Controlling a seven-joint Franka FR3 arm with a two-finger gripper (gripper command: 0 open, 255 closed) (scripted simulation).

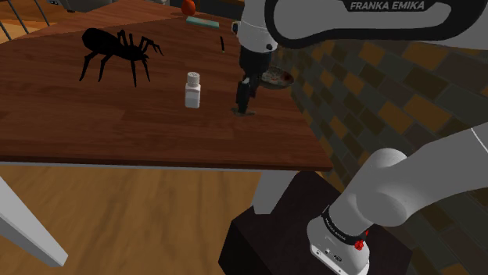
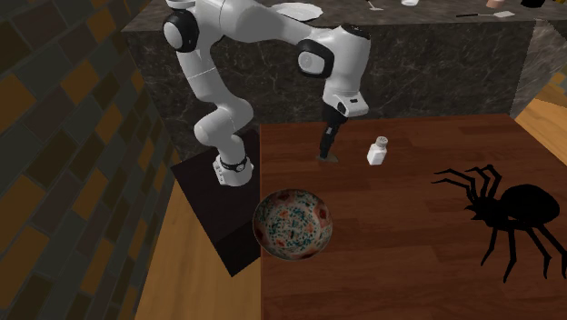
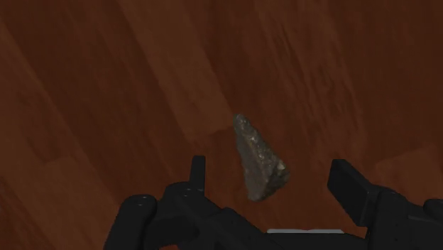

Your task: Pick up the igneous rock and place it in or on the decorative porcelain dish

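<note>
The gripper is down at the wooden table with its fingers wide apart. The grey rock lies on the table between them, apparently touching neither. The patterned dish sits well apart at the table's edge.

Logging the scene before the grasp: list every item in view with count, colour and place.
rock: 1, grey-brown, on the table near the bottle
dish: 1, white with multicoloured pattern, table edge by the stand
bottle: 1, white, upright on the table
spider: 1, black, on the table, apart from the bottle
table: 1, reddish-brown wood
stand: 1, dark, beside the table
arm: 1, white with dark joints, on the stand
end effector: 1, black, open, astride the rock without touching
</note>
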